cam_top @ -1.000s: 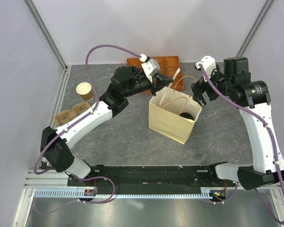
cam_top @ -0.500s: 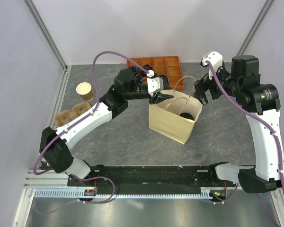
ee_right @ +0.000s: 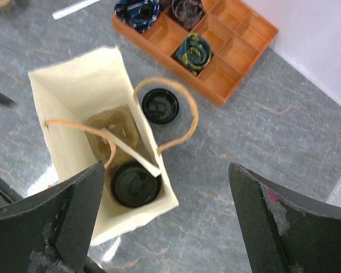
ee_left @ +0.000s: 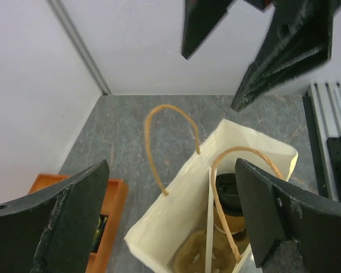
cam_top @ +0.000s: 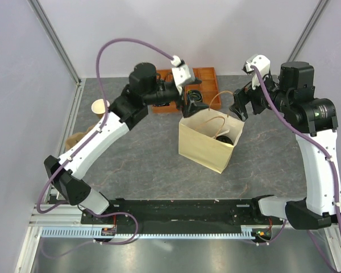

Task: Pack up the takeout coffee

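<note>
Takeout coffee (ee_right: 136,183) stands lidded inside the paper bag (ee_right: 74,85); we judge it light, crushable, best held just under the lid. Left fingers (ee_left: 62,222) and right fingers (ee_right: 57,222) spread wide, empty.

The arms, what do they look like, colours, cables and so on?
The left arm and right arm have white links, black cylindrical joints and black bases. A purple cable loops along each. The left hand and right hand each have two broad black wedge-shaped fingers, with a small white block at the wrist.
</note>
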Robot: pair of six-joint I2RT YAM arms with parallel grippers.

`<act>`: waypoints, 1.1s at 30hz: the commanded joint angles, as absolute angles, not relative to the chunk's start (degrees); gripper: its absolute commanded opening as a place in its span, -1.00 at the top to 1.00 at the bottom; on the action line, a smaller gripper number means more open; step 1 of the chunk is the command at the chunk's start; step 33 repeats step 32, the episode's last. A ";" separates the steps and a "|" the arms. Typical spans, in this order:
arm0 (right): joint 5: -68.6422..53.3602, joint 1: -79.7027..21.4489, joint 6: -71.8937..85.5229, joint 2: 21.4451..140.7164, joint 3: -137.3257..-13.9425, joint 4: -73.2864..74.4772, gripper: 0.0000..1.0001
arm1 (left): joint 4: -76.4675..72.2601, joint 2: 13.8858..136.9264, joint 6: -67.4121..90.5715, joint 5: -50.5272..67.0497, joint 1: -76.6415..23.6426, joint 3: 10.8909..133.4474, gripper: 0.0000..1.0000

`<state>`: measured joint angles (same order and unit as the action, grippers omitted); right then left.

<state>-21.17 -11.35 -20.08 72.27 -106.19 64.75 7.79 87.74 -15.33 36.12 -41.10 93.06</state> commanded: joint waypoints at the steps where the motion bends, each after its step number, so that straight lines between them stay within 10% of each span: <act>1: -21.88 -10.99 -15.13 74.88 -109.77 58.46 -0.96 | 22.73 90.95 -0.90 31.56 -35.87 108.13 -0.99; 8: -27.94 -6.43 -5.04 83.83 -119.16 50.72 -0.95 | 45.96 103.88 14.13 36.55 -17.01 132.18 -0.99; 33: -34.72 14.59 -7.04 101.86 -116.10 45.88 -0.96 | 61.52 105.37 1.05 17.93 2.02 122.50 -1.00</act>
